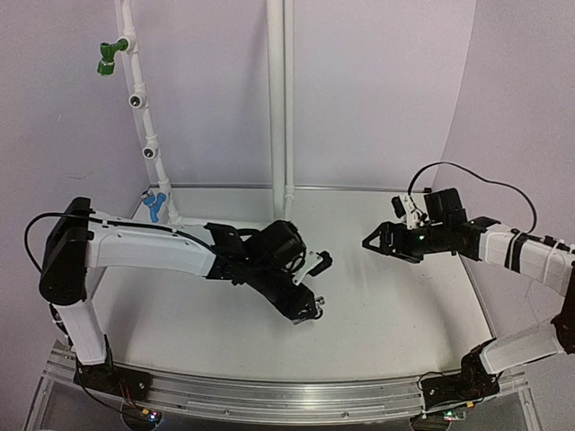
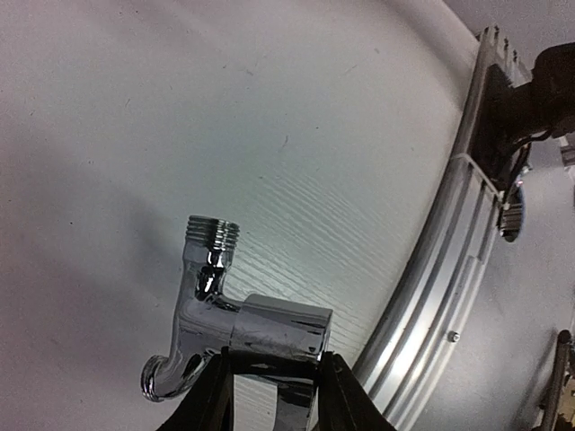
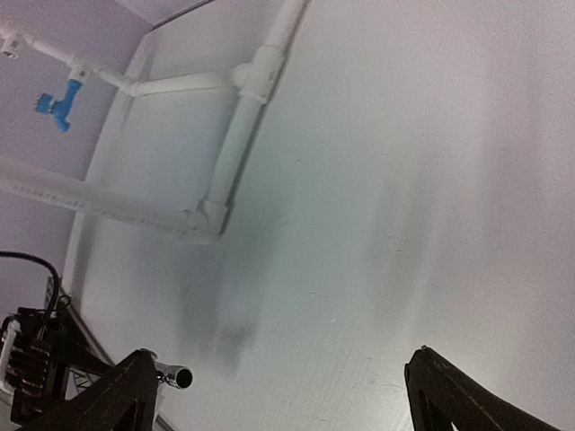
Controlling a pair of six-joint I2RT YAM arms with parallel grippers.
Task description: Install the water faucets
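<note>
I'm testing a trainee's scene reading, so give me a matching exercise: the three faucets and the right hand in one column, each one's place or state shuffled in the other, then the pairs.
Column one:
1. green faucet
2. blue faucet
3. chrome faucet
4. right hand

Column two:
A. open, holding nothing
B. high on the white pipe
C. clamped in the left hand
D. low on the pipe, near the table's back edge

Pairs: 1-B; 2-D; 3-C; 4-A
</note>
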